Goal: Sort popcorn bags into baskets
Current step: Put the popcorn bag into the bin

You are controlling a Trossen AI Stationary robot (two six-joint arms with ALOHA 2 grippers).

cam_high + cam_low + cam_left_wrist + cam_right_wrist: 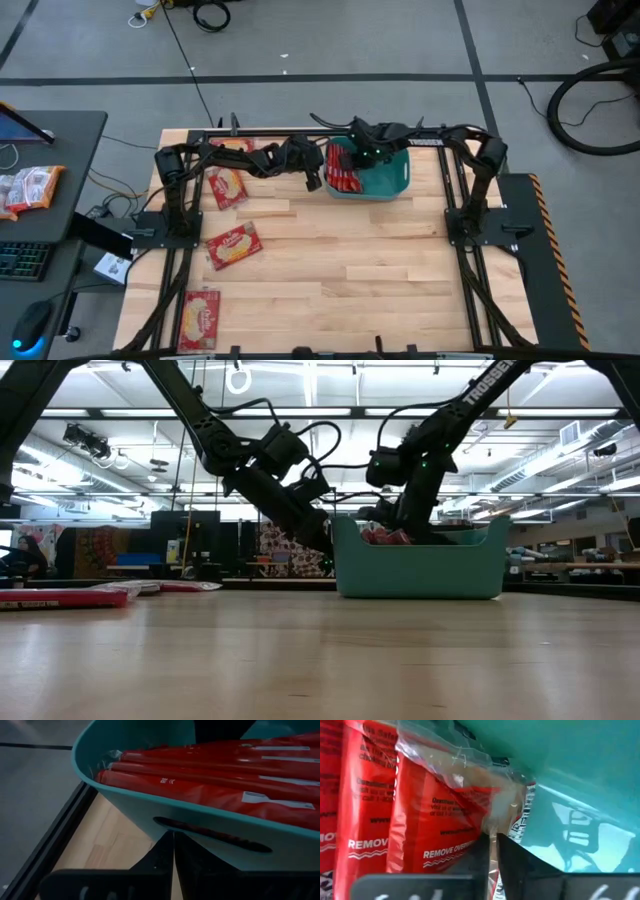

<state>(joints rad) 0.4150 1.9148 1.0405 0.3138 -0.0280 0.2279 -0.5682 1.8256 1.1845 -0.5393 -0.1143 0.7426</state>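
Observation:
The teal basket (392, 176) stands at the table's far middle. Several red popcorn bags (340, 168) stand on edge in its left half and fill the left half of the right wrist view (415, 820). My right gripper (364, 157) reaches down into the basket among them, shut on a bag (496, 845). My left gripper (314, 181) is shut and sits low beside the basket's left wall (173, 836). More bags lie flat on the table's left half (228, 186), (234, 245), (200, 318). My left gripper has its shut fingertips (167, 845) at the basket's left outer wall, just under the handle slot (210, 832); whether they touch it, I cannot tell. My right gripper pinches the clear crinkled wrap edge (495, 822) of a red bag between its two fingers, coming from above into the basket. The bag stands on edge against the teal wall (580, 775).
Another bag lies at the table's far left edge (240, 145), under my left arm. Paler orange-and-white packets (30, 186) sit on a side desk left of the table. The wooden table's near middle and right parts (400, 290) hold nothing in view.

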